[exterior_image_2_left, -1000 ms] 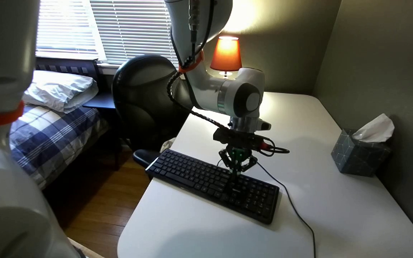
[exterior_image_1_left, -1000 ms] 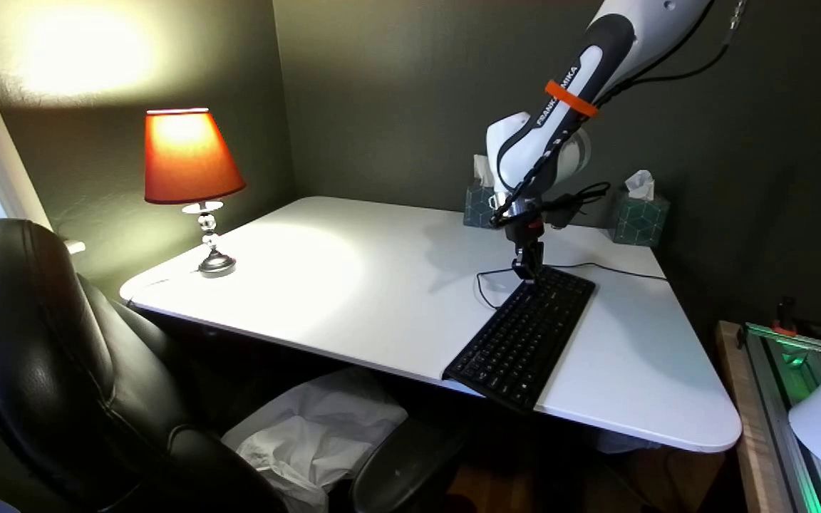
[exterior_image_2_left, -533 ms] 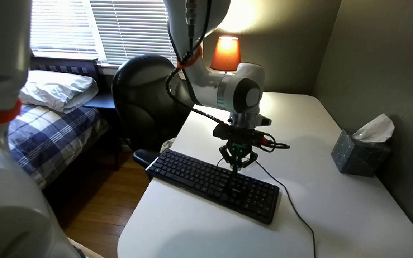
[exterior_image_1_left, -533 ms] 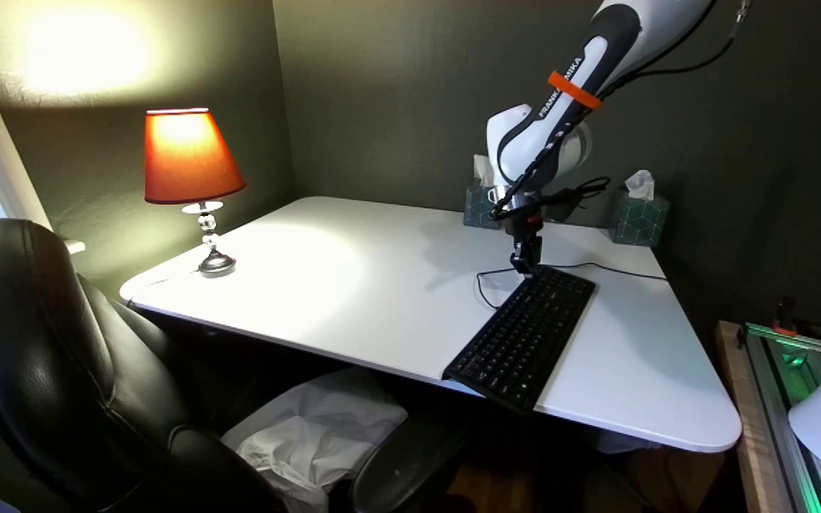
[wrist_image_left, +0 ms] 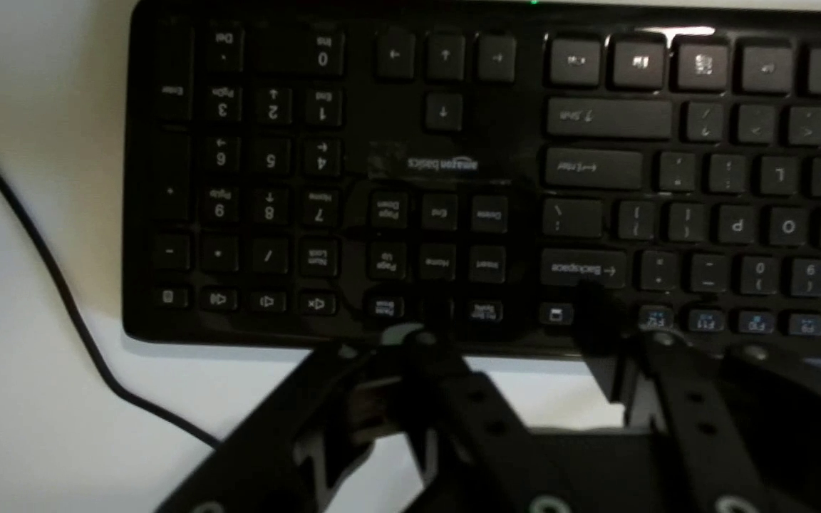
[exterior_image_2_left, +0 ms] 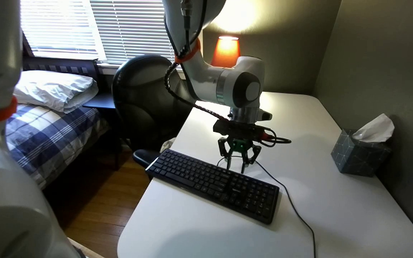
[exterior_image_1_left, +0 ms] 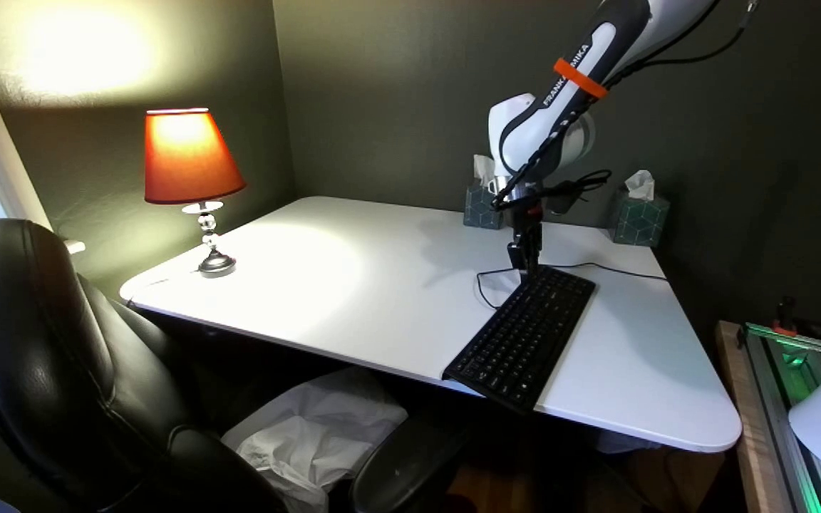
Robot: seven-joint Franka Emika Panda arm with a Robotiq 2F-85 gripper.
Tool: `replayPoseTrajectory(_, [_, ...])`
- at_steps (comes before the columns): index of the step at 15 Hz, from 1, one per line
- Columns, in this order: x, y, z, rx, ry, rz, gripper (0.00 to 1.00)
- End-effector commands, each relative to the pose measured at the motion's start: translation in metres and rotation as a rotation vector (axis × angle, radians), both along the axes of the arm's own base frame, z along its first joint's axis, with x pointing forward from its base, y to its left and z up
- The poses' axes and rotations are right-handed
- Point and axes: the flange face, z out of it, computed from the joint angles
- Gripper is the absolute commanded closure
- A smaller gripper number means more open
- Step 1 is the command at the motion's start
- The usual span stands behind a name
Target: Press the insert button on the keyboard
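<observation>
My gripper (exterior_image_2_left: 235, 170) points down with its two fingers apart, a plain gap between them. The keyboard (exterior_image_2_left: 212, 186) lies below them on the white table (exterior_image_2_left: 177, 218), my fingertips at its function-key edge; whether they touch it I cannot tell.

In the wrist view the lettering stands upside down to me. The Insert key (wrist_image_left: 487, 264) shows just past the gap between my fingers. To its left are the Home key (wrist_image_left: 437, 264) and the Page Up key (wrist_image_left: 386, 262); to its right, the Backspace key (wrist_image_left: 583, 269). The Delete key (wrist_image_left: 489, 214) sits one row farther from me, and past that I read the amazon basics logo (wrist_image_left: 442, 164). Farther out still, toward my left finger's side, the 0 key (wrist_image_left: 323, 57) carries a small "Ins". The cable (wrist_image_left: 47, 263) curves past on that same side.

Above the gripper, in an exterior view, my arm (exterior_image_1_left: 599, 43) shows "FRANK" and "MIKA" either side of an orange band (exterior_image_1_left: 580, 78).
</observation>
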Motion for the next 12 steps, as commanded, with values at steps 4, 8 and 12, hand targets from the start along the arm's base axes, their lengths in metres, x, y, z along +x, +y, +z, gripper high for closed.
replayPoseTrajectory(4, [-0.011,0.006,0.013,-0.013,-0.012,0.004,0.0])
replayPoseTrajectory(8, [-0.013,0.006,0.018,-0.018,-0.021,0.004,0.0])
replayPoseTrajectory(12, [-0.006,0.003,0.019,-0.008,-0.021,0.005,0.0])
